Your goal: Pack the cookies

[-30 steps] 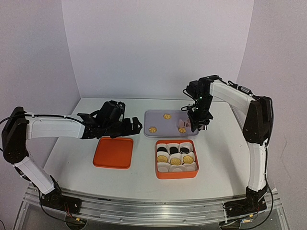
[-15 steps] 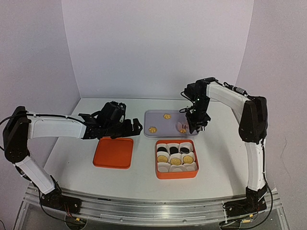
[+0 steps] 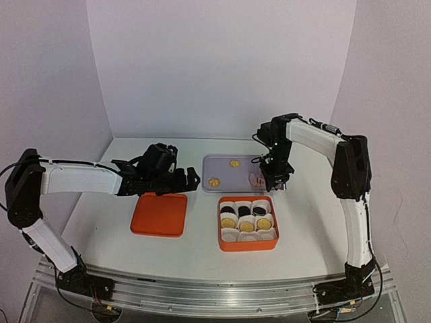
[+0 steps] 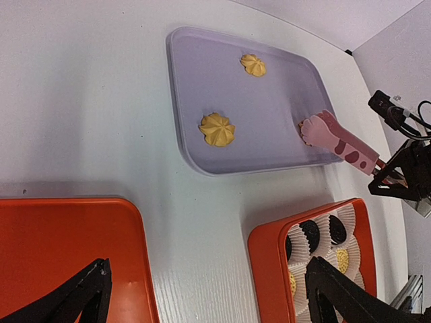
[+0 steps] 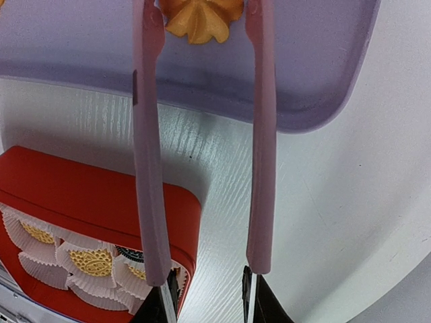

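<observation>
Scene: two robot arms at a white tabletop [image 3: 101,222], part-way through packing small cookies into an orange box [image 3: 248,246].
Right end effector [image 5: 207,299]: pinched on the handle end of pink tongs [image 5: 148,168], so the tongs do the picking rather than the bare fingers.
Tongs direction: long axis runs from the end effector across the right rim of a lavender tray [image 4: 283,101], paw-shaped tips pointing left into the tray.
Target cookie [image 5: 201,17]: golden flower shape lying flat, ridged face up, between the two tong arms; round, so no long axis of its own. Whether the tips already press it cannot be told.
Other loose cookies: two more golden flowers, one near the tray's front left corner and one near the far rim [image 4: 253,64], well apart.
Packed cookies: black and golden ones sit in white paper cups [image 4: 316,306] inside the box, just near of the tray; the nearest row of cups looks unfilled.
Left end effector [image 4: 207,269]: fingers spread wide, holding nothing, hovering by an orange lid [image 3: 159,215], probably waiting to close the box.
Progress: judged roughly two-thirds done.
</observation>
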Robot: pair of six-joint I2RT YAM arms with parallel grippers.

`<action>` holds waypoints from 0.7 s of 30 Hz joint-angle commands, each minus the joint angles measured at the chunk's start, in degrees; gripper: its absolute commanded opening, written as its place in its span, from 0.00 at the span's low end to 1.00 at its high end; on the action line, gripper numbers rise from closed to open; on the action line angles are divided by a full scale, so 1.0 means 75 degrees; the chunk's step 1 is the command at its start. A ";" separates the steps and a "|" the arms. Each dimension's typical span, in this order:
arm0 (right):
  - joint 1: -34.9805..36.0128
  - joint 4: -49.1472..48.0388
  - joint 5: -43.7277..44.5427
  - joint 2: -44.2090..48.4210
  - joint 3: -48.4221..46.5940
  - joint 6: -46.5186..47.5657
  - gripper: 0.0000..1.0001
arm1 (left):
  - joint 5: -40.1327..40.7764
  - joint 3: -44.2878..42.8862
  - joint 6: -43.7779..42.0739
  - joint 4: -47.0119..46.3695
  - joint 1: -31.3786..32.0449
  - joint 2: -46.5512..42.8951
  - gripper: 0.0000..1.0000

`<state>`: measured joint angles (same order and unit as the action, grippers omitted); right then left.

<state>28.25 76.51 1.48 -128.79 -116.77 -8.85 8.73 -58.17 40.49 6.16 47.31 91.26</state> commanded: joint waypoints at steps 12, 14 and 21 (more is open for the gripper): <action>-0.0040 0.2649 0.0059 0.0141 -0.0283 -0.0037 0.19 | 0.0057 -0.0171 -0.0008 -0.0083 -0.0015 -0.0181 1.00; -0.0038 0.2640 0.0117 0.0308 -0.0294 -0.0068 0.18 | 0.0057 -0.0166 -0.0008 -0.0098 -0.0015 -0.0191 1.00; -0.0037 0.2619 0.0164 0.0742 -0.0161 -0.0113 0.17 | 0.0003 -0.0158 -0.0036 -0.0144 -0.0014 -0.0164 1.00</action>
<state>28.25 76.49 1.94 -128.40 -116.90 -9.10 8.73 -58.17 40.49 6.11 47.31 91.26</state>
